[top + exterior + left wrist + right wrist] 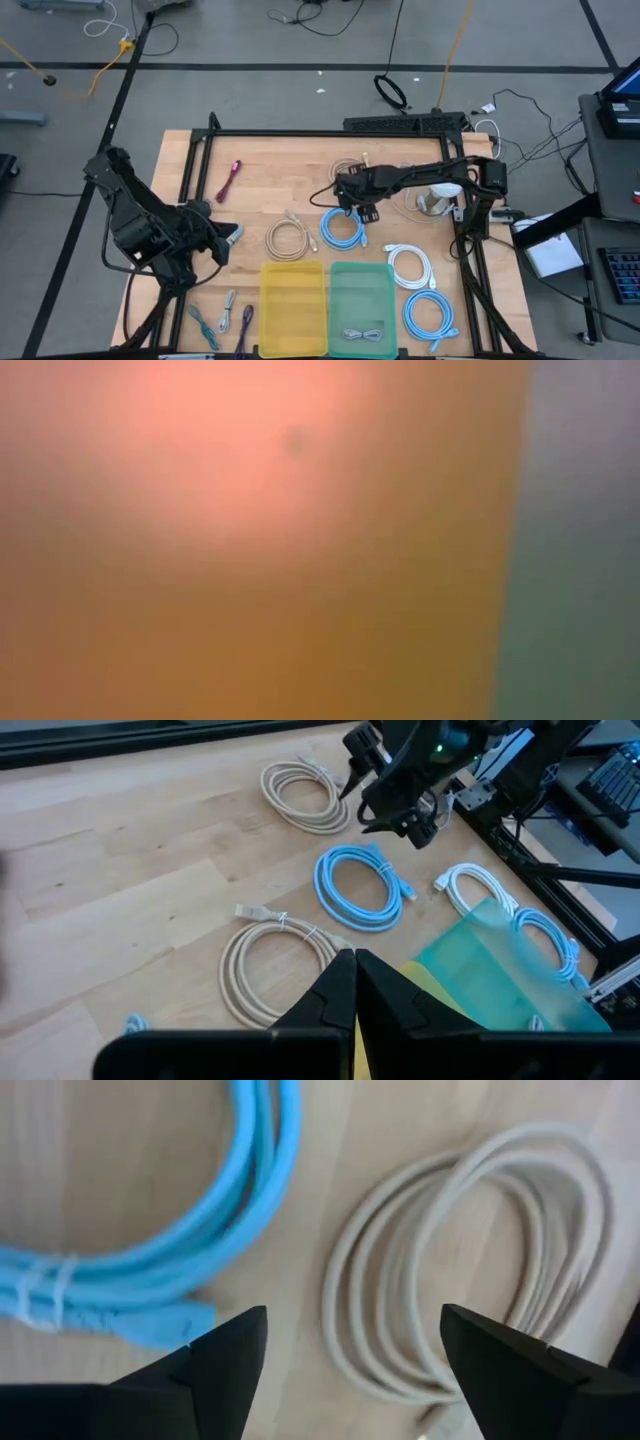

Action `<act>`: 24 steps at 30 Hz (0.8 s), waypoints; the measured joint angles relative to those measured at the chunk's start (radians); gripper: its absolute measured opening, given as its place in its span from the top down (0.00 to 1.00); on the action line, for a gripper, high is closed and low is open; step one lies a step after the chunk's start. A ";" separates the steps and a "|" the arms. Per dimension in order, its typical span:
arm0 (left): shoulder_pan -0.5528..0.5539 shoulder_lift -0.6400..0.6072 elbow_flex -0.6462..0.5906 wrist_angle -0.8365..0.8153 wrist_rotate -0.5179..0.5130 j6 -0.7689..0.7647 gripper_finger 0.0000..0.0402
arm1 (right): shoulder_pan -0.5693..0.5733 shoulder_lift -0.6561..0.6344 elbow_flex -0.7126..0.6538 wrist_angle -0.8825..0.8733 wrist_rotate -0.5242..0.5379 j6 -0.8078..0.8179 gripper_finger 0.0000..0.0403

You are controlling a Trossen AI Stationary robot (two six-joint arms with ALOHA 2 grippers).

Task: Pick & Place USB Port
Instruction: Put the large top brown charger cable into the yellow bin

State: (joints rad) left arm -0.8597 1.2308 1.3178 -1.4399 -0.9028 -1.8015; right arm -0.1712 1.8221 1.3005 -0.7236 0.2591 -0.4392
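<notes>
Wooden tabletop (260, 190). Right end effector (345, 1345) spread wide, empty, poised over coiled beige cable (470, 1270) beside light-blue coiled cable (150, 1270), mid-table. Cable likely light, floppy; best pinched across bundled loops. Left end effector (353, 982) clenched, idle, empty.

Lab or workshop test bench. Wooden table (260, 180) bolted inside a black metal frame (300, 133), grey floor with tape lines (300, 68) and loose cords (392, 92), a laptop (622, 100) and keyboard (622, 272) on a side desk, sorting bins (292, 295) and coiled cables (344, 230) laid out.
</notes>
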 joint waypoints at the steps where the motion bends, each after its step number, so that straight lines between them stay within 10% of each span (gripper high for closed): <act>1: 0.000 0.000 0.000 0.000 0.000 0.000 0.98 | -0.006 0.000 0.006 0.003 -0.001 0.000 0.27; 24: 0.000 0.000 0.000 0.000 0.005 -0.017 0.98 | -0.173 0.013 0.009 0.012 -0.141 -0.060 0.27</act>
State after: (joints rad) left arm -0.8597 1.2308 1.3178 -1.4395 -0.8981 -1.8183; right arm -0.3439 1.8347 1.3098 -0.7118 0.1183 -0.4997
